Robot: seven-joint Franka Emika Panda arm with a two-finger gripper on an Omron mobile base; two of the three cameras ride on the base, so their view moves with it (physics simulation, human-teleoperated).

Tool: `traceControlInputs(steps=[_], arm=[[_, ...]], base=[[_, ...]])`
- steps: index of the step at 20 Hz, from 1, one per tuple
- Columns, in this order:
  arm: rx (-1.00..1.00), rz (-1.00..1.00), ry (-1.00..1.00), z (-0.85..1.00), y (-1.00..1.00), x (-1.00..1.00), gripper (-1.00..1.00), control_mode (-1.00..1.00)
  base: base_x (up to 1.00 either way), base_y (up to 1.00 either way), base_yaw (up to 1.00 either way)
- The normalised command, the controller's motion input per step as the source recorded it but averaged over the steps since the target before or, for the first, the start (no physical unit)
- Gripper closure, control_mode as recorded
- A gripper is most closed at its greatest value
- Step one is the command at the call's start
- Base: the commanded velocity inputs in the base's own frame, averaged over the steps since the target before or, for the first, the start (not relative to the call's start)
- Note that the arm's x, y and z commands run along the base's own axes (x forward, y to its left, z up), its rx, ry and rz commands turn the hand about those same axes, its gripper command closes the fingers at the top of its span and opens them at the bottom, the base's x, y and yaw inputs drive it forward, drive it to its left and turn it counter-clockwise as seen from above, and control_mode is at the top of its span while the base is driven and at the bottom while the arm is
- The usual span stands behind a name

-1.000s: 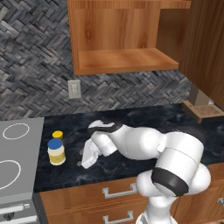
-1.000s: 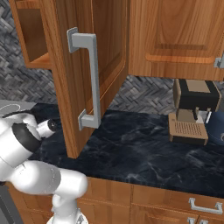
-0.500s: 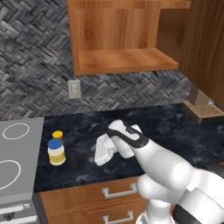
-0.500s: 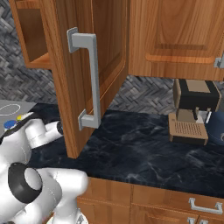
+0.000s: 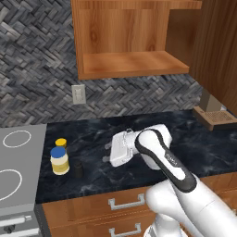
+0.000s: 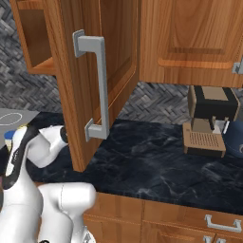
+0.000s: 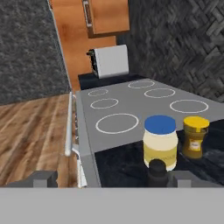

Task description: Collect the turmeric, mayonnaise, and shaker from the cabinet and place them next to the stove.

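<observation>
The mayonnaise [image 5: 59, 160], blue-lidded, stands on the black counter just right of the stove [image 5: 18, 162]. The yellow-lidded turmeric [image 5: 60, 143] is right behind it, and the small dark shaker [image 5: 78, 169] is to its front right. My gripper [image 5: 108, 153] hovers open a short way right of the shaker and points at the three, holding nothing. In the hand view the shaker [image 7: 157, 173] is nearest, with the mayonnaise [image 7: 160, 146] behind it, the turmeric [image 7: 195, 136] beside that and the stove [image 7: 131, 109] beyond; my gripper [image 7: 113, 179] is clear of them. The cabinet [image 5: 129, 65] hangs above.
The cabinet door [image 6: 92, 85] swings out over the counter with its grey handle toward me. A coffee machine [image 6: 209, 118] stands at the counter's right end. A toaster [image 7: 111, 61] sits beyond the stove. Drawers [image 5: 125, 203] run below the counter edge.
My hand has drawn back to the right and slightly up, away from the shaker, which now stands free on the counter. The jars have not moved.
</observation>
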Motion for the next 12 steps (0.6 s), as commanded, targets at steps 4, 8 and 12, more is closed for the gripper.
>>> traceControlInputs(steps=[4,8,12], arm=[[0.07,-0.13,0.00,0.67,-0.18,-0.54,-1.00,-1.00],[0.07,-0.17,0.00,0.58,-0.11,-0.61,-1.00,-1.00],[0.05,-0.19,0.00,0.53,-0.03,-0.64,-1.00,-1.00]], base=[[0.00,0.00,0.00],[0.00,0.00,0.00],[0.00,0.00,0.00]])
